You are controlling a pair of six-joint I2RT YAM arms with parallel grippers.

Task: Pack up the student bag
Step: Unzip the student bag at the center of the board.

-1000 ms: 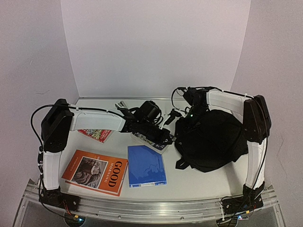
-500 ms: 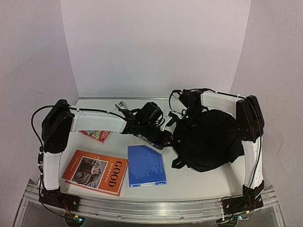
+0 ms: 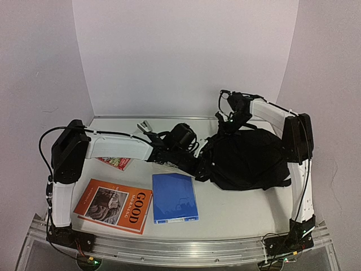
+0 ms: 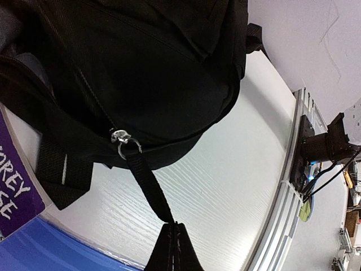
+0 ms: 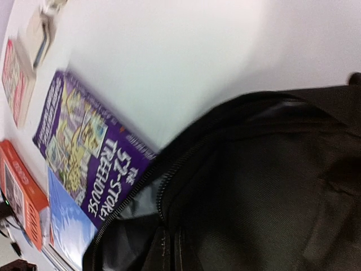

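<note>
"Well, where's the backpack [image 3: 248,161]?"

"On the right half of the table [image 3: 242,217], with its left end overlapping a purple book [image 5: 96,152]."

"And the grippers?"

"The left gripper [image 4: 174,227] is pinched tight on the zip's black pull strap [image 4: 148,183]. The right gripper [image 5: 171,240] is clamped on the fabric beside the open zip. That far edge looks raised, though the top view is too dark to be sure."

"Other books?"

"A blue book [image 3: 175,197] lies near the bag's left end, and an orange book [image 3: 115,204] lies farther left."
</note>
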